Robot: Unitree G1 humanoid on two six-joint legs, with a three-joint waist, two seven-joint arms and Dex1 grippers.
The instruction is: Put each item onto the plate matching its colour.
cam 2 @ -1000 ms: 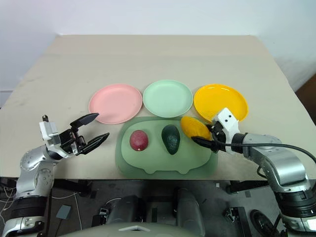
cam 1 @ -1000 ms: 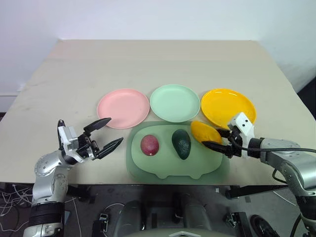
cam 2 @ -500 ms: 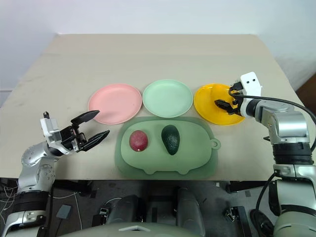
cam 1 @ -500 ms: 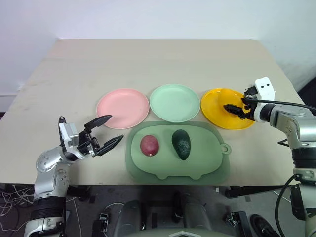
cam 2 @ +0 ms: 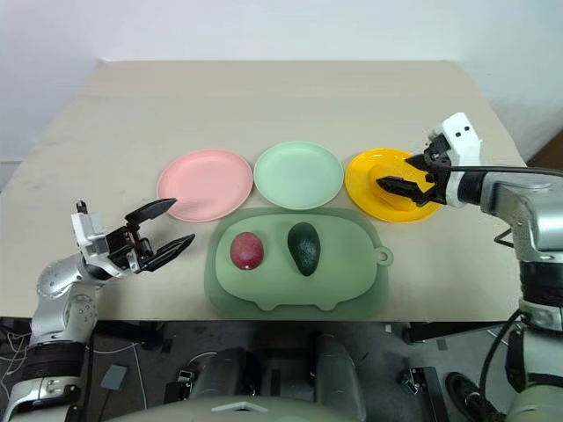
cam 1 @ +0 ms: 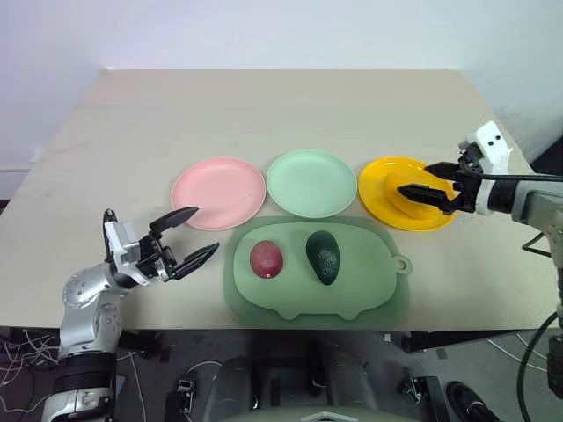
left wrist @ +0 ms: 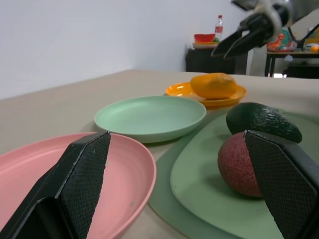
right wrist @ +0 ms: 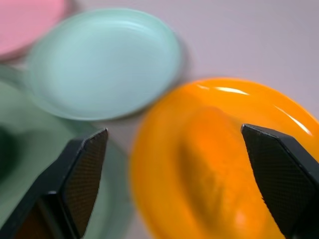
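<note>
Table point(cam 1: 264, 114) carried three plates in a row: pink plate point(cam 1: 219, 192) at 9 o'clock of the mint plate point(cam 1: 311, 183), yellow plate point(cam 1: 400, 195) at 3 o'clock of it. Yellow fruit point(cam 1: 415, 195) lay on the yellow plate, resting free, no contact w/ either claw. Right gripper point(cam 1: 422, 188) hung above that plate w/ fingers spread wide, nothing between them; in the right wrist view the fruit point(right wrist: 212, 169) sat below and between the two finger pads point(right wrist: 84, 172), clear of both. Dull green mat point(cam 1: 369, 294) lay on the near side of the plates, i.e. at 6 o'clock of the mint plate, its far edge just beside the plate rims. On the mat: red-purple fruit point(cam 1: 266, 258) and avocado point(cam 1: 324, 256), side by side, apart, avocado at 3 o'clock of the red one. Neither on a plate yet. Left gripper point(cam 1: 192, 237) held off the table at approx. 9 o'clock of the mat, near the pink plate's near edge, fingers wide apart and empty. Pink and mint plates empty.
</note>
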